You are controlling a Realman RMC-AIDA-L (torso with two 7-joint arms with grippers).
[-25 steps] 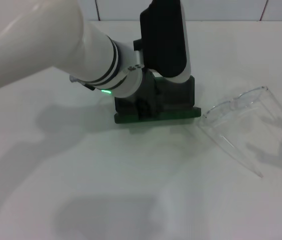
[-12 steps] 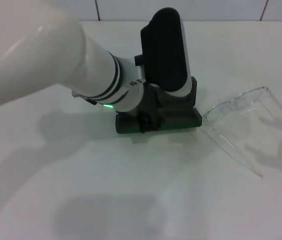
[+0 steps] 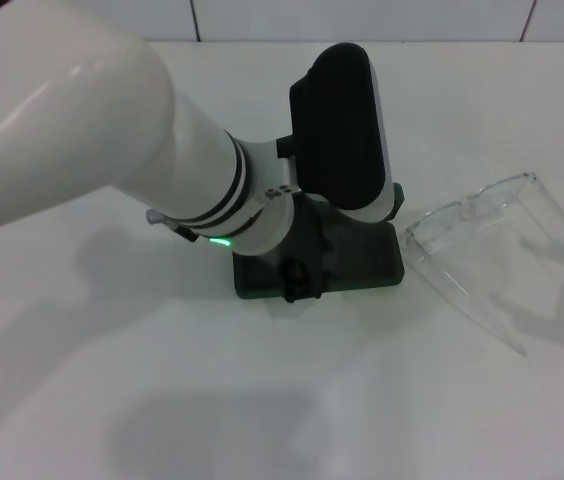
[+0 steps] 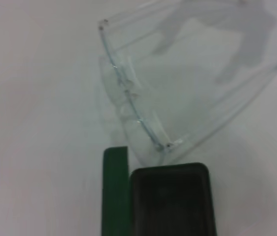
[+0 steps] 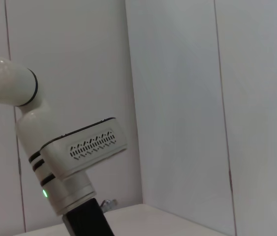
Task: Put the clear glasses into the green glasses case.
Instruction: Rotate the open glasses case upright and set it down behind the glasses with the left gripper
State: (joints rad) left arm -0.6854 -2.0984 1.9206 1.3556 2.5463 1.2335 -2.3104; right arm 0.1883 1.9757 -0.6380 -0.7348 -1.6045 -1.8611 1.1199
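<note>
While hidden fingers over green glasses case (image 3: 362, 265), clear glasses (image 3: 507, 260) beside.

We find no writing, brand, number or sign that can be read in any of the three views. The green glasses case (image 3: 362, 262) shows no lettering we can make out, either from the head view or from the left wrist view. On the left arm's wrist housing (image 5: 87, 147), seen from the right wrist view, there is only a patch of small dark slots, not characters.
</note>
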